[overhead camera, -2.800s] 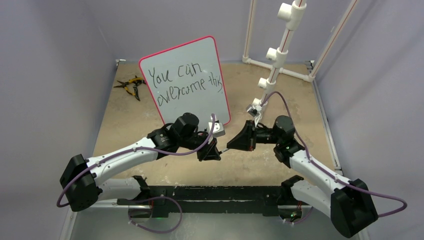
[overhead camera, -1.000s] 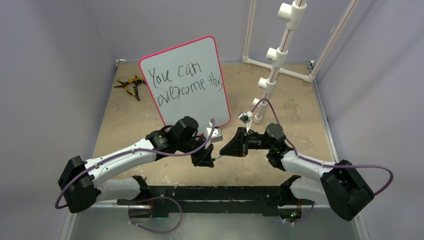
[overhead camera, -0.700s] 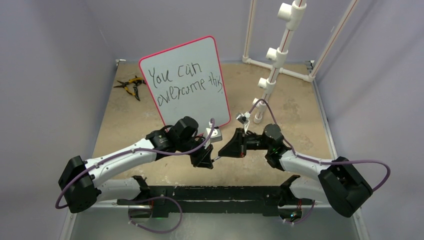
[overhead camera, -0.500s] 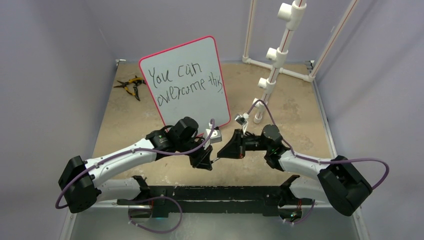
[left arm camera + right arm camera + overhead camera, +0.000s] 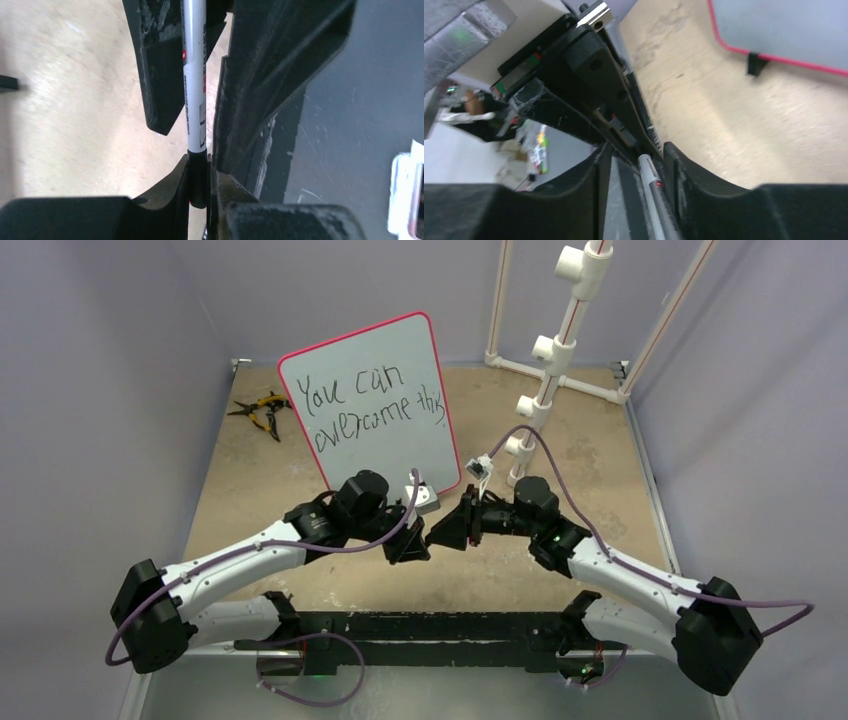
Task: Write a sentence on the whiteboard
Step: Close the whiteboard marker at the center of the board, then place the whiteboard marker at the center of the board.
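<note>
Presently, the left gripper (image 5: 200, 172) is clamped tight on the black end of a white marker (image 5: 194, 90), in the lower middle of the top view. The right gripper (image 5: 636, 147) meets it nose to nose. Its fingers stand narrowly parted either side of the marker's barrel, with a gap showing on one side. Both hover over the tan table (image 5: 590, 470). The whiteboard (image 5: 385, 455) stands on its edge just behind them at upper centre. The sentence (image 5: 370, 405) runs in two black lines across its upper half. Yellow-handled pliers (image 5: 262, 410) lie at upper left, and a white pipe frame (image 5: 560, 340) stands at upper right.
</note>
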`<state>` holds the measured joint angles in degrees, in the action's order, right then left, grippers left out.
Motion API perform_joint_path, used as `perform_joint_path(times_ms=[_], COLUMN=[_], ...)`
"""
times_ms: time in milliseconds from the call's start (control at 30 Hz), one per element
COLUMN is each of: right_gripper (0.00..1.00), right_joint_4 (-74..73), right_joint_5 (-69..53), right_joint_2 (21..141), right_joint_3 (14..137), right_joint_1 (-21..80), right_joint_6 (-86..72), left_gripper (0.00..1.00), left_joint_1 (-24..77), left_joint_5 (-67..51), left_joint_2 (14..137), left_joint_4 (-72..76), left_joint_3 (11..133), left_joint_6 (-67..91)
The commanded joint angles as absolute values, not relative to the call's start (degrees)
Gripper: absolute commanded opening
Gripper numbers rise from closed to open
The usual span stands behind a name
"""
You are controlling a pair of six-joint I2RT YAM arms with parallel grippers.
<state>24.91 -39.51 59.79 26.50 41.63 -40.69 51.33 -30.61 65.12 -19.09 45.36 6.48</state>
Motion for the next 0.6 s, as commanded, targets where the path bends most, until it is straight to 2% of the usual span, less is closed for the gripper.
perform_joint_path(times_ms=[0, 133, 233, 300, 567], right_gripper=[0.52, 0.67, 0.89, 0.98, 0.99], right_joint_4=[8.37, 4.23, 1.67, 0.16, -3.68], right_joint_5=[-26.43, -19.09, -13.74, -9.69, 1.08], right_joint_2=[57.33, 53.97, 51.42, 49.79, 47.26], right_joint_3=[32.48, 33.86, 34.74, 35.71, 34.04], right_joint_1=[43.16, 43.06, 43.00, 42.98, 42.80], right_joint_6=[-34.20, -33.57, -33.52, -33.48, -35.45], left_gripper=[0.00, 0.00, 0.00, 0.00, 0.00], left_joint_1=[50.93, 50.94, 50.89, 50.96, 51.05], left_joint_5=[-24.32, -19.65, -17.76, -16.91, -10.15], left_joint_2=[61.47, 59.94, 59.33, 59.20, 65.79], left_joint_4=[-7.76, -9.54, -10.54, -10.36, -9.90], left_joint_3=[43.30, 40.38, 38.92, 37.76, 34.10], left_joint_6=[9.64, 13.89, 16.95, 19.04, 26.42])
